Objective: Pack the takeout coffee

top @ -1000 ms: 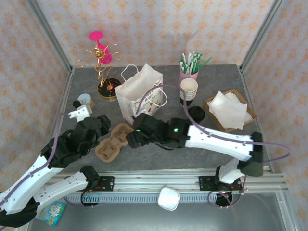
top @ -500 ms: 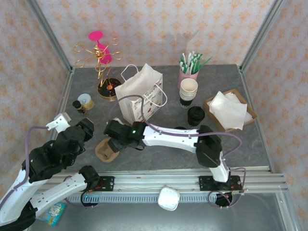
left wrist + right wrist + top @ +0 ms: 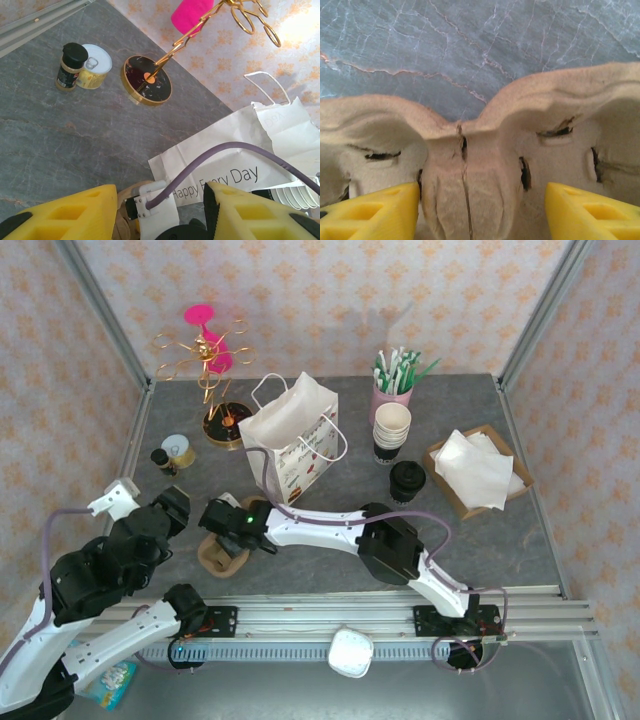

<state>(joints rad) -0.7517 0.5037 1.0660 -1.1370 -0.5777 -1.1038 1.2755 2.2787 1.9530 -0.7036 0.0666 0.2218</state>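
Right wrist: right gripper (image 3: pixel 481 200) spread astride the cardboard carrier (image 3: pixel 470 135); left gripper (image 3: pixel 160 192) spread, empty.

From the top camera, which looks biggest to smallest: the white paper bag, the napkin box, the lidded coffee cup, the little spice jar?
1. white paper bag
2. napkin box, nearly as big as the bag
3. lidded coffee cup
4. spice jar, smallest

Robot lab test cell, aluminium frame (image 3: pixel 300 615), wallpapered panels (image 3: pixel 330 300)
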